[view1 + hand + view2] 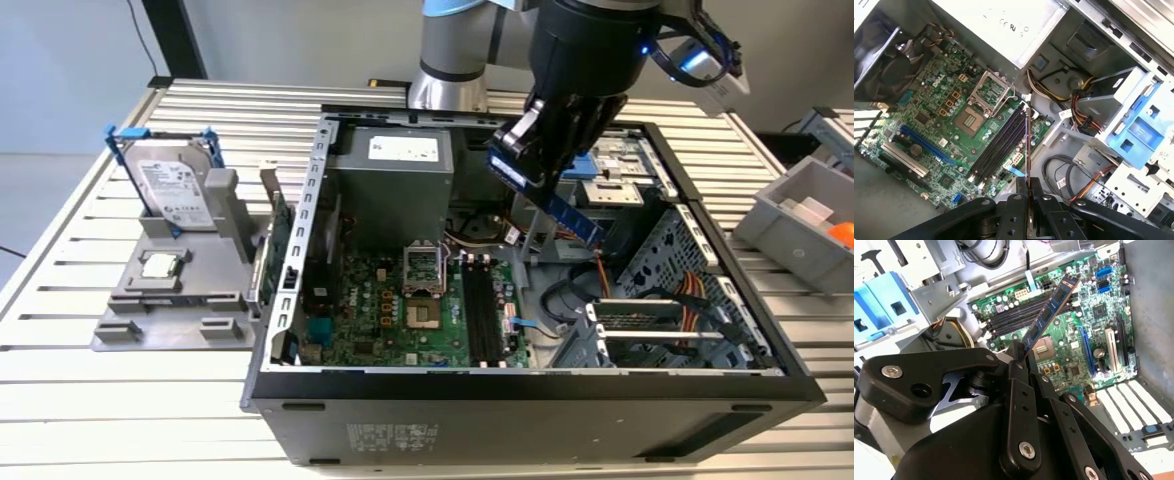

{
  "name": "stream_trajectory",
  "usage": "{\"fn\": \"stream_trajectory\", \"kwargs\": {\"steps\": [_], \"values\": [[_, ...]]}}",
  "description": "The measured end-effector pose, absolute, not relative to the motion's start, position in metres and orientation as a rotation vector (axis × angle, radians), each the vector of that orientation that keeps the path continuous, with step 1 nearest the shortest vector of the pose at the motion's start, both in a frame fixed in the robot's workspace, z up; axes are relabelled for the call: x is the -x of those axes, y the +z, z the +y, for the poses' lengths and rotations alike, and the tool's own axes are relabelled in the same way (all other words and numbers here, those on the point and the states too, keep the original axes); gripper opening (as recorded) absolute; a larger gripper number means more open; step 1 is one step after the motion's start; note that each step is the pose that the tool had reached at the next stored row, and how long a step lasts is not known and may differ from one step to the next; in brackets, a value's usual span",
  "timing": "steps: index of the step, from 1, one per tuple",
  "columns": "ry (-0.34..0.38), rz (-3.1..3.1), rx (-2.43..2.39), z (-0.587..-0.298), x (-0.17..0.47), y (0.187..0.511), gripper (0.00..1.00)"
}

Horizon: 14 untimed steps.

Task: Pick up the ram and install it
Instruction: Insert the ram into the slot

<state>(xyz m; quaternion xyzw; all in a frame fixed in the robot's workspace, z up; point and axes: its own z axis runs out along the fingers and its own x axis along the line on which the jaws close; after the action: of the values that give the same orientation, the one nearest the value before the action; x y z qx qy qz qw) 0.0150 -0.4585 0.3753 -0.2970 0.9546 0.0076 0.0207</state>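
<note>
One ram (567,215) stick, gripped near its middle by the closed jaws and tilted, hangs in the air above the motherboard (380,300) inside the open computer case (534,400). In the first wrist view its edge (1027,145) runs at an angle to the motherboard's black slots (999,145), not seated.

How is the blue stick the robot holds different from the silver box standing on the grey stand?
The ram is a thin, narrow blue stick; the hard drive is a wide silver block. The ram hangs tilted over the open computer case, clamped in the end effector; the hard drive stands in a grey holder outside it, untouched. Both are computer parts not fitted yet.
</note>
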Motion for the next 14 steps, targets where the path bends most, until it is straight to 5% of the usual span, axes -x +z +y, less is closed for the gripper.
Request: {"fn": "stream_trajectory", "kwargs": {"steps": [14], "values": [[0.018, 3.028, 0.660, -0.4585, -0.0150, 0.3753, 0.00]]}}
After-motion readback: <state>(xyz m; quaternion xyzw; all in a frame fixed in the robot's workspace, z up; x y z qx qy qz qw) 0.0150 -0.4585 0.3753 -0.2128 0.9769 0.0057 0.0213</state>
